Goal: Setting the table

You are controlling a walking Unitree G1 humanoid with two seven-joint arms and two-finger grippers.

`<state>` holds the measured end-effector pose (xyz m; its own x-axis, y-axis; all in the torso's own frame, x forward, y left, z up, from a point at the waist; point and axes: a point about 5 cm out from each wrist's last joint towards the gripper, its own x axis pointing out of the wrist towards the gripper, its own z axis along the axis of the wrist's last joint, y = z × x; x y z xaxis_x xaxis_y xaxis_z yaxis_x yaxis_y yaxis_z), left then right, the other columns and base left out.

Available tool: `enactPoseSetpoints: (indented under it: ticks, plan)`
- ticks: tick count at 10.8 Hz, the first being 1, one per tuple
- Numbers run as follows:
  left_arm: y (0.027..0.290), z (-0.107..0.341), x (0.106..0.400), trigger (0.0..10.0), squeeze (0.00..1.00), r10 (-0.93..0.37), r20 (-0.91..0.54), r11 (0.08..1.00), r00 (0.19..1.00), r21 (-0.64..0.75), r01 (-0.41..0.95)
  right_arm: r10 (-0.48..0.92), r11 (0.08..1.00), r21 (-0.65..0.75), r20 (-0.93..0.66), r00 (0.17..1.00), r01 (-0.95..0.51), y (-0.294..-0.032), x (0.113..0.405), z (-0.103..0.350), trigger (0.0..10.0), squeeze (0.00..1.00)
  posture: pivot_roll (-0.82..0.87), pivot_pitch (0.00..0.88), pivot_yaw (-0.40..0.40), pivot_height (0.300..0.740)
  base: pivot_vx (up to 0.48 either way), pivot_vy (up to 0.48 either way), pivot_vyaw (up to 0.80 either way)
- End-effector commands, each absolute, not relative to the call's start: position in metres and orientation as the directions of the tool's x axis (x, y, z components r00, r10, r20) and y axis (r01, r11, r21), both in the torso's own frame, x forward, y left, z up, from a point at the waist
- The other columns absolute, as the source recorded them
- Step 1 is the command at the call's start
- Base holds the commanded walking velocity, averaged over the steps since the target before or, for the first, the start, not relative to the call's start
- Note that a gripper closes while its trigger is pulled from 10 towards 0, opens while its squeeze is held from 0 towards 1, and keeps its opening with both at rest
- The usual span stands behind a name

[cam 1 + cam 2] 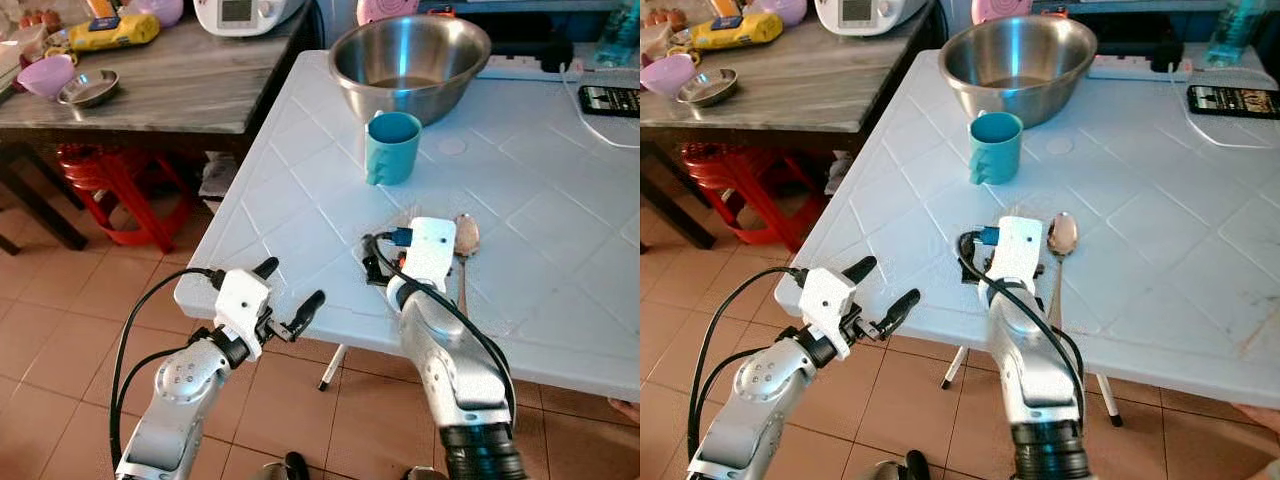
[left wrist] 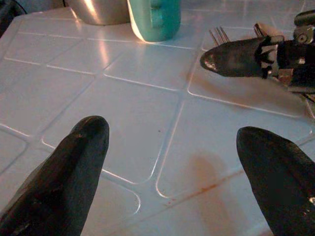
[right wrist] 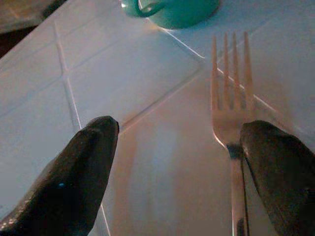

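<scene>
On the white counter, near its front edge, the right gripper sits low with its jaws spread wide, a fork lying flat just inside one black finger and not yet pinched. I'd say it is lined up that way so closing would catch the handle. A spoon lies just beside the right wrist, bowl pointing towards the teal mug, which stands in front of a big steel mixing bowl; cutlery beside a cup looks like a place setting half laid. The left gripper hovers off the counter's corner, jaws open and holding nothing, seemingly waiting its turn. The counter top is moulded plastic, patterned in diamond panels, with a faint reddish stain near the front. A phone and a cable lie at the far side. Beyond, a grey table carries bowls and a rice cooker, a red stool tucked beneath, over terracotta floor tiles.
</scene>
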<state>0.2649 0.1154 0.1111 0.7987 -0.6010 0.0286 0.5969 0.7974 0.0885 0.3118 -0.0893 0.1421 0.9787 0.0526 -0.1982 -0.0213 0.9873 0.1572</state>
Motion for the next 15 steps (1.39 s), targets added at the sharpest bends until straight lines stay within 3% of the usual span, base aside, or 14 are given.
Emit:
enactPoseSetpoints:
  ticks: [1, 4, 5, 6, 7, 8, 9, 10, 12, 13, 15]
  plan:
    - [0.119, 0.112, 0.263, 10.0, 0.0, -0.588, 0.02, 0.806, 0.809, 0.103, 0.583, 0.055, 0.99, 0.138, -0.331, 0.942, -0.009, -0.088, 0.306, 0.121, 0.0, 0.0, -0.11, 0.186, 0.137, 0.74, 0.0, 0.0, 0.0]
    - [0.121, 0.112, 0.263, 10.0, 0.0, -0.585, 0.01, 0.808, 0.811, 0.095, 0.581, 0.073, 0.994, 0.101, -0.371, 0.926, -0.039, -0.094, 0.295, 0.12, 0.0, 0.0, -0.11, 0.185, 0.133, 0.74, 0.0, 0.0, 0.0]
    - [0.121, 0.113, 0.264, 10.0, 0.0, -0.584, 0.011, 0.809, 0.812, 0.093, 0.581, 0.058, 0.997, 0.071, -0.374, 0.925, -0.034, -0.1, 0.292, 0.119, 0.7, 0.0, -0.11, 0.186, 0.135, 0.74, 0.0, 0.0, 0.0]
    - [0.12, 0.114, 0.265, 10.0, 0.0, -0.586, 0.013, 0.808, 0.81, 0.089, 0.583, 0.017, 1.0, 0.017, -0.361, 0.932, -0.012, -0.112, 0.288, 0.12, 0.7, 0.0, -0.12, 0.187, 0.135, 0.74, 0.0, 0.0, 0.0]
    - [0.12, 0.114, 0.266, 10.0, 0.0, -0.594, 0.01, 0.802, 0.804, 0.086, 0.591, -0.02, 1.0, -0.003, -0.38, 0.925, 0.021, -0.122, 0.285, 0.115, 3.3, 0.0, -0.12, 0.187, 0.141, 0.74, 0.0, 0.0, 0.0]
    - [0.12, 0.114, 0.266, 10.0, 0.0, -0.596, 0.01, 0.8, 0.803, 0.087, 0.593, -0.03, 0.999, -0.022, -0.364, 0.931, 0.023, -0.125, 0.285, 0.119, 4.3, 0.0, -0.12, 0.187, 0.143, 0.74, 0.0, 0.0, 0.0]
    - [0.121, 0.114, 0.267, 10.0, 0.0, -0.6, 0.008, 0.798, 0.8, 0.087, 0.597, -0.02, 0.999, 0.017, -0.388, 0.921, 0.029, -0.123, 0.283, 0.119, 3.1, 0.0, -0.13, 0.186, 0.145, 0.74, 0.0, 0.0, 0.0]
    - [0.121, 0.114, 0.268, 10.0, 0.0, -0.602, 0.007, 0.796, 0.798, 0.088, 0.599, -0.005, 0.999, 0.033, -0.415, 0.91, 0.02, -0.12, 0.281, 0.117, 0.0, 0.0, -0.12, 0.184, 0.146, 0.74, 0.0, 0.0, 0.0]
    - [0.121, 0.112, 0.266, 10.0, 0.0, -0.607, 0.001, 0.792, 0.795, 0.085, 0.604, -0.017, 0.999, 0.027, -0.485, 0.874, 0.035, -0.123, 0.275, 0.105, 0.0, 0.0, -0.12, 0.189, 0.145, 0.74, 0.0, 0.0, 0.0]
    - [0.12, 0.111, 0.266, 10.0, 0.0, -0.608, -0.003, 0.791, 0.794, 0.083, 0.606, -0.041, 0.999, -0.005, -0.503, 0.863, 0.044, -0.129, 0.272, 0.101, 0.5, 0.0, -0.12, 0.191, 0.145, 0.74, 0.0, 0.0, 0.0]
    - [0.12, 0.11, 0.265, 10.0, 0.0, -0.609, -0.005, 0.79, 0.793, 0.08, 0.608, -0.065, 0.998, -0.016, -0.515, 0.855, 0.066, -0.137, 0.269, 0.095, 0.0, 0.0, -0.12, 0.196, 0.147, 0.74, 0.0, 0.0, 0.0]
